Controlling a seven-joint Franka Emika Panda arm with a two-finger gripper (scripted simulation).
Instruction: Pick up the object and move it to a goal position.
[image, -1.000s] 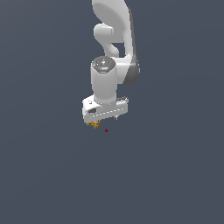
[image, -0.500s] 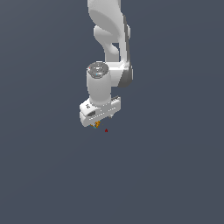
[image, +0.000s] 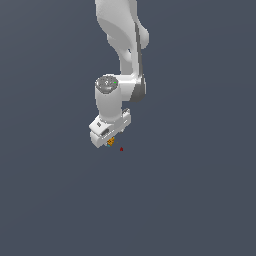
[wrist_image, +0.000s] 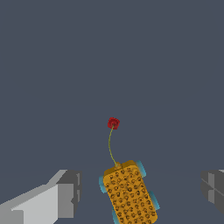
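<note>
The white arm (image: 120, 55) hangs over a bare grey floor (image: 200, 200), hiding most of the gripper (wrist_image: 140, 192), whose fingers (wrist_image: 65, 194) stand spread, clear of the orange speckled object (wrist_image: 129, 197) between them. The tiny red knob of its pull string sits just beside it.

White Panda arm (image: 122, 35) enters from top centre of the exterior view, bends at the wrist, points down. Gripper (image: 107, 141) sits just left of frame centre. Wrist view: two grey fingers (wrist_image: 65, 192) at the lower corners, wide apart; jaws spread, apparently gripping nothing.
</note>
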